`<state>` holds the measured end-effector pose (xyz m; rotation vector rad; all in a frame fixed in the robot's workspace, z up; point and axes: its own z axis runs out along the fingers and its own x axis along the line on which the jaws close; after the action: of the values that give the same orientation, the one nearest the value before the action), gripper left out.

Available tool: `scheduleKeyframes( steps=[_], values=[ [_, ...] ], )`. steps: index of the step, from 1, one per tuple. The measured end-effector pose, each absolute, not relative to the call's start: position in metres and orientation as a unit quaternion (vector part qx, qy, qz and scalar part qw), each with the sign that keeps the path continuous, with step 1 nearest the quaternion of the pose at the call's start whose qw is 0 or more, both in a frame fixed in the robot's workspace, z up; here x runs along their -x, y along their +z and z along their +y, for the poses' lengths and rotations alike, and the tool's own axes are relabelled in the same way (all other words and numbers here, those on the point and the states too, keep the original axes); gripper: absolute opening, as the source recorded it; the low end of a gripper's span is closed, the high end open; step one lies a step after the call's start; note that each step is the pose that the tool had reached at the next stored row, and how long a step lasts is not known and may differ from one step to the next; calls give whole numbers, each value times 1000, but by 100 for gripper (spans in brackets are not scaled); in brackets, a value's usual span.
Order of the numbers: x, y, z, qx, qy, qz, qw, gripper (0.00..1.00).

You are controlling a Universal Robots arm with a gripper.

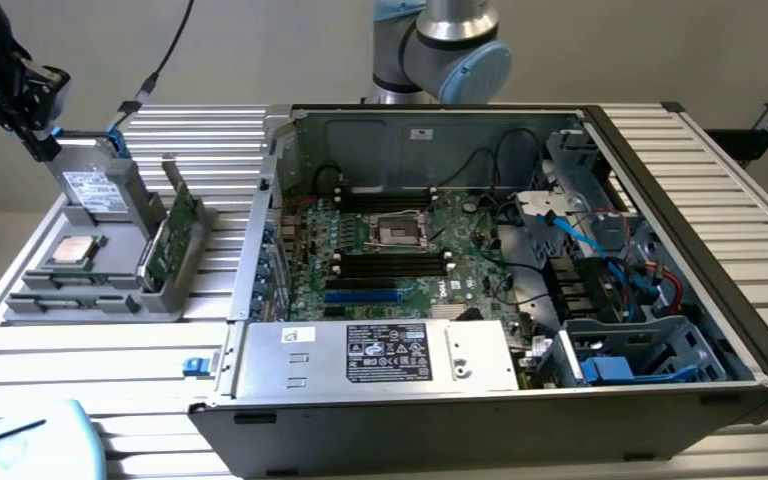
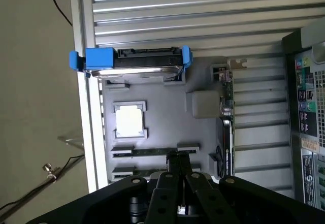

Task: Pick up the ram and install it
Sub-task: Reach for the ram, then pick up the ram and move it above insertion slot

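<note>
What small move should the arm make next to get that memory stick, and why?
Probably open the gripper. Its fingers are shut and hold nothing. They hang above the ram, which lies in the grey holder beside the computer case. Shut fingers could not straddle the stick.

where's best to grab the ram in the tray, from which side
Mid-length on its upper long edge, probably from straight above, jaws across the two flat faces: the ram seems to stand on edge in the tray, ends tucked in holders.
</note>
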<state>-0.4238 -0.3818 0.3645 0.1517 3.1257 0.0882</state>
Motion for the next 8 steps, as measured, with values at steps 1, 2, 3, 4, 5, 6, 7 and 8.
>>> scheduleKeyframes(
  steps=[1,2,3,4,5,6,7,8],
  values=[
    [424,365,-382,-48,28,998,5,11],
    [424,365,-382,-49,28,998,6,11],
    [424,365,-382,-49,28,998,5,11],
    [424,365,-382,-49,28,998,5,11],
    [424,365,-382,-49,28,998,5,11],
    [424,365,-382,-49,28,998,5,11],
    [424,365,-382,-49,28,998,5,11],
    [424,365,-382,-49,28,998,5,11]
  ],
)
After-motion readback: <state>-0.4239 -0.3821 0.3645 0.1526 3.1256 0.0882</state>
